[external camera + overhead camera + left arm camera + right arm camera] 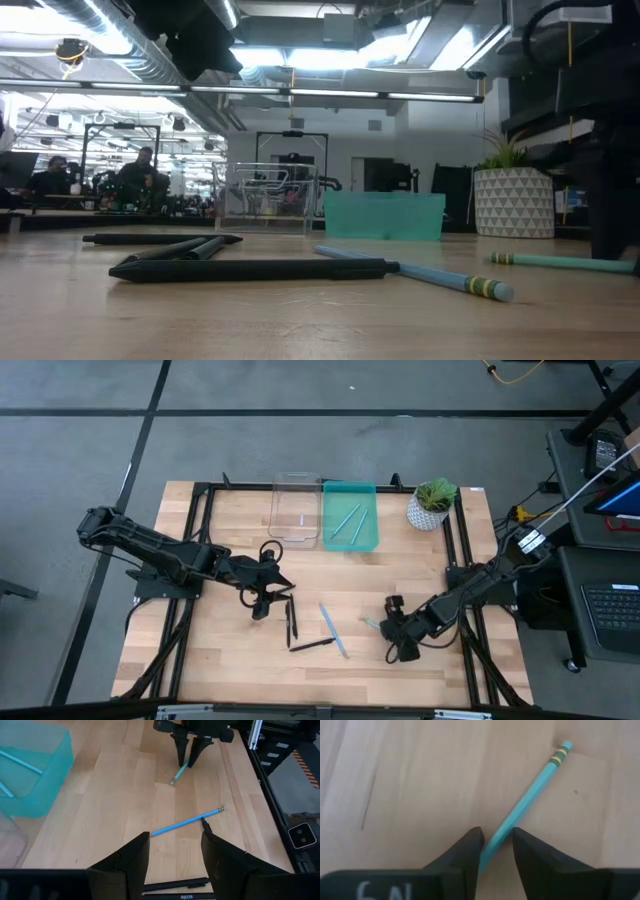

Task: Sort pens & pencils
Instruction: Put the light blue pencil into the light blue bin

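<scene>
The sorting was, in my judgement, only partly done. Two teal pencils (347, 522) already lay inside the teal bin (371, 538) at the far side of the desk (220, 660), while the clear bin (283, 530) just beside it looked still empty, as far as the high view showed.

Still loose on the desk were two more pencils and, I counted, four black pens, so six things remained to sort. One loose pencil (530, 795) was between the fingers of the right pincer (495, 845), which stood low on the desk near its right front part; the fingers were not yet closed around the pencil's lower end, and it still rested on the wood. The other blue pencil (334, 630) lay near the middle, touching the tip of one black pen (311, 645). Two more pens (293, 622) lay just beside it, and a fourth one (175, 884) showed under the left pincer (175, 855), which hovered with its fingers apart and held nothing.

No pen was yet in a bin.
</scene>
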Motion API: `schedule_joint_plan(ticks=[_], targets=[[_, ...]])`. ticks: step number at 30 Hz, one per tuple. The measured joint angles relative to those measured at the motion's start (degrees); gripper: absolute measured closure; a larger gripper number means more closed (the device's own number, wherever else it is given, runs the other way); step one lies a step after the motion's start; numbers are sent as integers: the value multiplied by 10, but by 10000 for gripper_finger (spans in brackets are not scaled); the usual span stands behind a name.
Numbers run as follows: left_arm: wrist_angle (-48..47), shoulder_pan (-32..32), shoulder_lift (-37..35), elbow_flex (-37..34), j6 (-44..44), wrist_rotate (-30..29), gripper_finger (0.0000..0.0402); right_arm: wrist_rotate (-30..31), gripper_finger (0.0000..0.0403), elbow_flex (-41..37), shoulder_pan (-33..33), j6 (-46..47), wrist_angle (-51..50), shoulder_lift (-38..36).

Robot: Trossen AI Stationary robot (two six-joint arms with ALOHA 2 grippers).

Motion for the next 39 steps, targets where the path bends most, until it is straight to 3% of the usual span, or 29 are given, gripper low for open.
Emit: schedule_joint_plan(ticks=[13, 18, 31, 34, 39], targets=[[26, 0, 0, 0, -2, 0, 228, -83, 287, 2, -38, -265, 11, 1], [51, 0, 0, 0, 1, 0, 228, -108, 287, 2, -60, -287, 8, 0], [52, 0, 0, 0, 2, 0, 228, -93, 286, 106, -59, -166, -107, -61], [53, 0, 0, 0, 2, 0, 228, -85, 286, 144, -51, -72, -182, -77], [53, 0, 0, 0, 2, 0, 228, -61, 286, 186, -19, 225, -361, -120]])
